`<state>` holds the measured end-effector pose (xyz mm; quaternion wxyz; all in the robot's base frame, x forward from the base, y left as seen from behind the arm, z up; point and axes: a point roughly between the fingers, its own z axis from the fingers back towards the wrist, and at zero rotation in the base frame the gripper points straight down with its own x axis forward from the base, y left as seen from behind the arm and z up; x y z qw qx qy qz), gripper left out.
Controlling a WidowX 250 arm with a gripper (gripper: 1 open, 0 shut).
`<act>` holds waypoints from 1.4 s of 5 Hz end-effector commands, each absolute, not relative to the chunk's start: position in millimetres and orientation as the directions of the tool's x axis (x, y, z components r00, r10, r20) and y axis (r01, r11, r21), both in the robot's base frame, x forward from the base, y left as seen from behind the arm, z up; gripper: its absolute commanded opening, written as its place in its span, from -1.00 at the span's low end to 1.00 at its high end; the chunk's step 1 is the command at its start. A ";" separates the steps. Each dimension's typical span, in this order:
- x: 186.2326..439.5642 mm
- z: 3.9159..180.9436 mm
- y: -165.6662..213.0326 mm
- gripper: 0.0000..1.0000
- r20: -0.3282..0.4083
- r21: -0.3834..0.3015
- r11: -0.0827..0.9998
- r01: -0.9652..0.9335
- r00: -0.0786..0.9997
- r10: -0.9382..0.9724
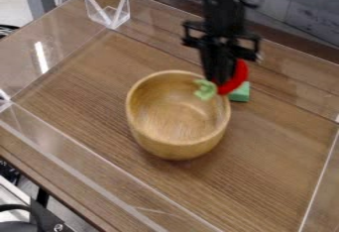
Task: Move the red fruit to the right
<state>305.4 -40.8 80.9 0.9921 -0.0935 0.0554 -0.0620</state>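
You're mid-carry: jaws clamped on the toy strawberry, held above the wooden bowl's right rim and the green block; next, clear both toward the table's right edge, then lower and release.

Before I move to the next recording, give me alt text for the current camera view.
A black robot gripper holds a red toy strawberry with a green leafy cap above the right side of a round wooden bowl on a wooden table. A green block is partly hidden behind the fruit.
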 end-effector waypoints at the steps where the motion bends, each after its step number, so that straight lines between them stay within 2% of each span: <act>1: 305.2 91.5 -53.3 -1.00 -0.043 -0.181 0.977 0.117 0.991 -0.126; 4: 283.3 69.5 -76.9 -1.00 -0.054 -0.182 0.975 0.126 0.989 -0.137; 6: 268.0 46.4 -94.8 -1.00 -0.065 -0.183 0.982 -0.054 0.997 0.043; 7: 263.9 50.0 -100.6 -1.00 -0.067 -0.178 0.978 -0.107 0.993 0.096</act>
